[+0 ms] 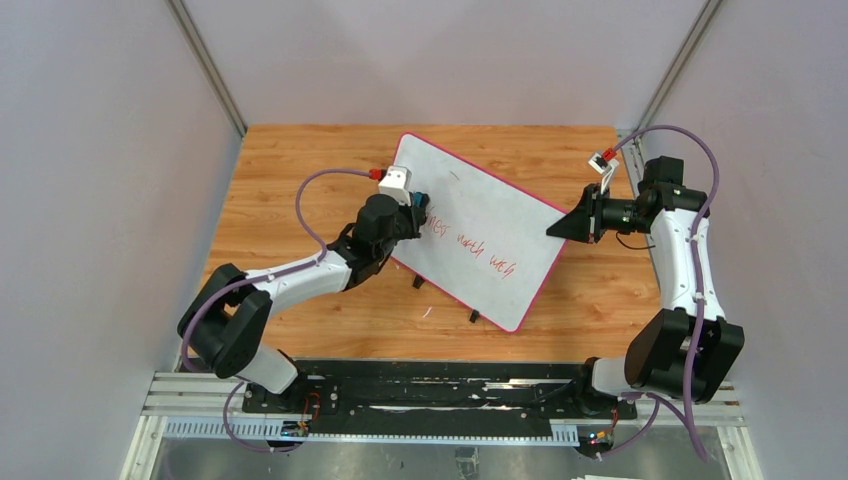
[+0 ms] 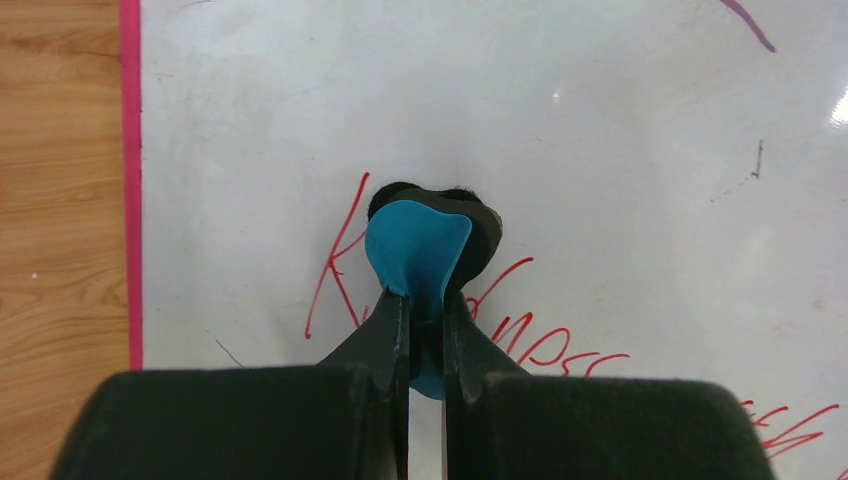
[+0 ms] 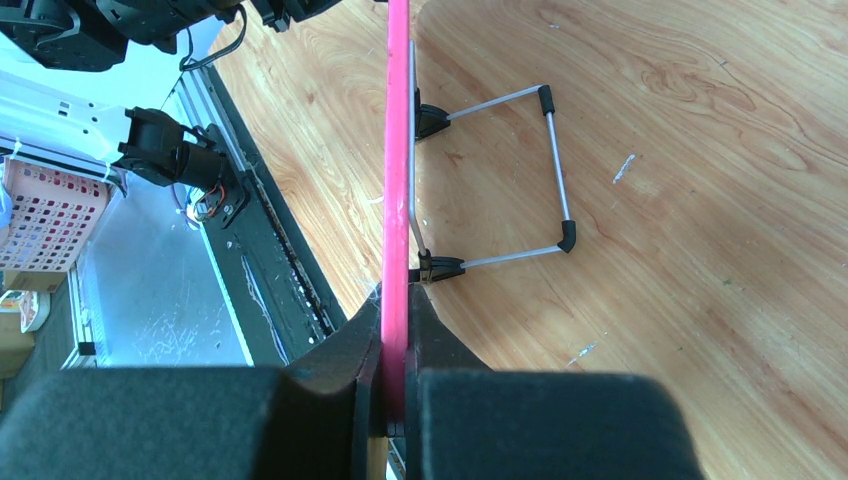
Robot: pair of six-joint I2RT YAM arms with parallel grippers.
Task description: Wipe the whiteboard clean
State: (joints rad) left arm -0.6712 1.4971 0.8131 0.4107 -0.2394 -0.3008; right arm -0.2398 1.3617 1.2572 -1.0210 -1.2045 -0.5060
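The whiteboard (image 1: 480,225) lies tilted on the wooden table, white with a pink rim and a line of red writing (image 1: 470,245) across it. My left gripper (image 1: 418,212) is shut on a blue-and-black eraser (image 2: 420,240), which presses on the board at the start of the red writing (image 2: 540,340). My right gripper (image 1: 555,229) is shut on the board's pink rim (image 3: 396,190) at its right edge. The right wrist view looks along that rim edge-on, with the board's wire stand (image 3: 553,170) underneath.
The wooden table (image 1: 290,170) stretches around the board, with grey walls on three sides. A metal rail (image 1: 430,385) holding the arm bases runs along the near edge. A faint purple stroke (image 2: 745,25) and small dark marks (image 2: 757,160) sit on the board.
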